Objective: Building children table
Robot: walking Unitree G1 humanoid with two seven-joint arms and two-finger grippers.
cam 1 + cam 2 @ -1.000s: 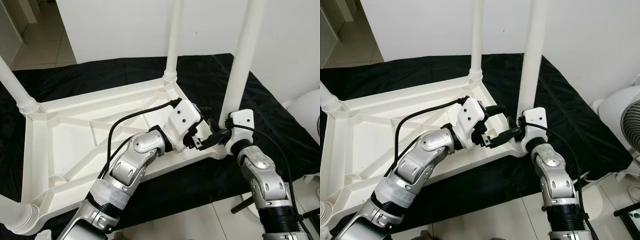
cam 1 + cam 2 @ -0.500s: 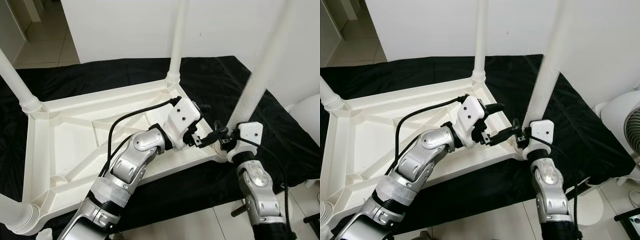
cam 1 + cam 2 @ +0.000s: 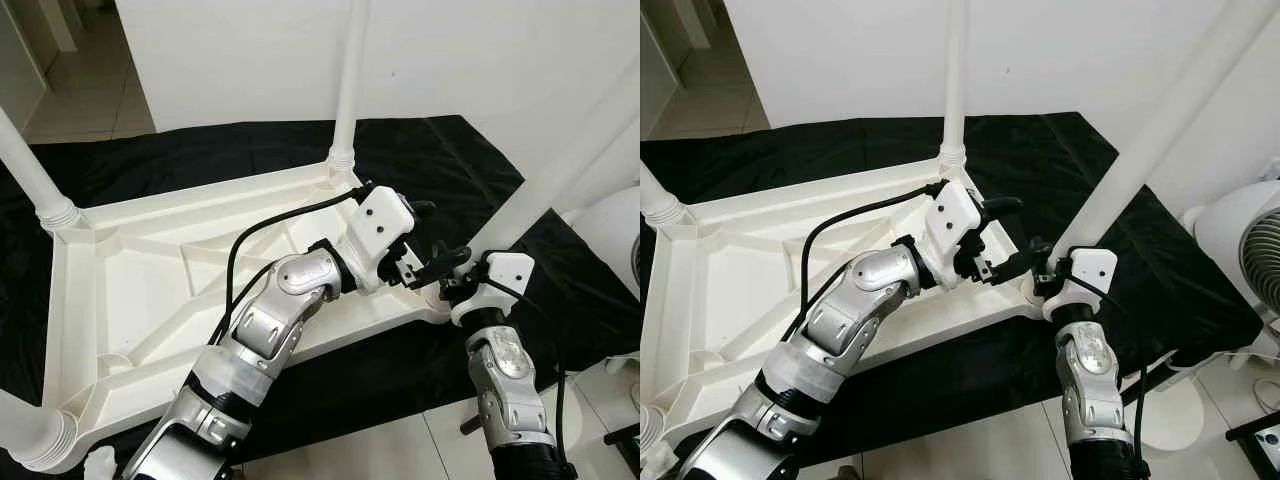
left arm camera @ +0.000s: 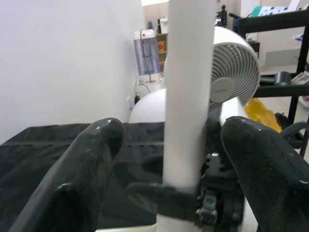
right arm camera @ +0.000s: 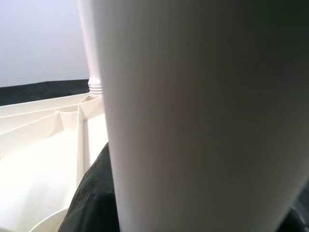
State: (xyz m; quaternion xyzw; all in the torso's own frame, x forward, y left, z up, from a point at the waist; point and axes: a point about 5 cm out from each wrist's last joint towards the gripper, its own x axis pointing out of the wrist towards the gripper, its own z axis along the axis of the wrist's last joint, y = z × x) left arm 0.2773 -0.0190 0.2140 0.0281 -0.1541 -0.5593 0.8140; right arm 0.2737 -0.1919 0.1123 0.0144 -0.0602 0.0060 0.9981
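Observation:
A white plastic table [image 3: 150, 280] lies upside down on a black cloth [image 3: 200, 150]. At its near right corner a white table leg [image 3: 560, 170] leans steeply to the right. My right gripper [image 3: 450, 272] is shut on the table leg just above its base; the leg [image 5: 193, 121] looms close in the right wrist view. My left gripper [image 3: 415, 242] stands open beside that corner. In the left wrist view its fingers [image 4: 91, 159] flank the leg [image 4: 188, 96] without touching it.
Three other legs stand screwed in: far corner [image 3: 350, 80], left corner [image 3: 30, 170], near left corner [image 3: 30, 430]. A white fan [image 3: 1250, 240] stands close on the right. A white wall runs behind; tiled floor lies in front.
The leg in my right gripper has tipped from upright to leaning far right. My left gripper has shifted a little up and to the right.

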